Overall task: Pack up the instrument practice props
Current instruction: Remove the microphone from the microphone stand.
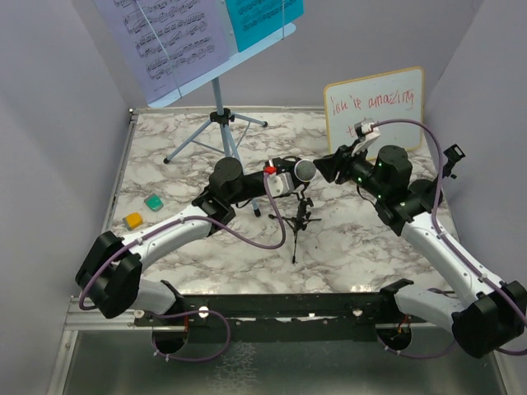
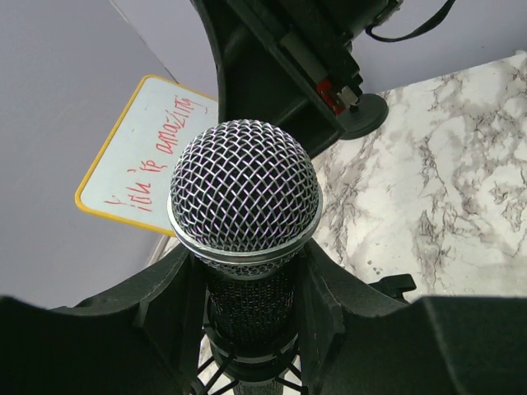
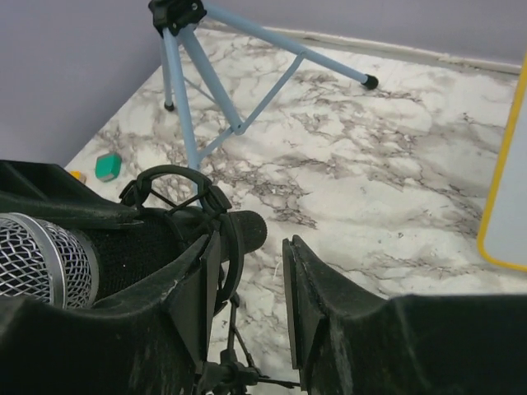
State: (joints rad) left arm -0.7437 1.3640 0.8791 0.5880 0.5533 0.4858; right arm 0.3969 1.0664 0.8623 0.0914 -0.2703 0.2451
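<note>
My left gripper (image 1: 286,183) is shut on the black studio microphone (image 1: 305,170), which lies roughly level with its small tripod (image 1: 298,219) hanging below. In the left wrist view the fingers (image 2: 329,284) clamp the black body under the silver mesh head (image 2: 244,189). My right gripper (image 1: 325,167) is open just right of the mesh head. In the right wrist view the microphone's tail (image 3: 247,230) is beside my left finger (image 3: 193,288), not between the jaws. The light-blue music rack (image 1: 219,115) stands at the back with the printed music sheet (image 1: 165,37) and cyan sheet (image 1: 259,18). The cream microphone is out of view.
The wood-framed whiteboard (image 1: 375,111) leans at the back right. Green (image 1: 153,201) and yellow (image 1: 132,220) blocks lie at the left. The rack's tripod legs (image 3: 189,82) spread over the back of the marble table (image 1: 354,247). A black round base (image 2: 366,111) sits behind my right arm.
</note>
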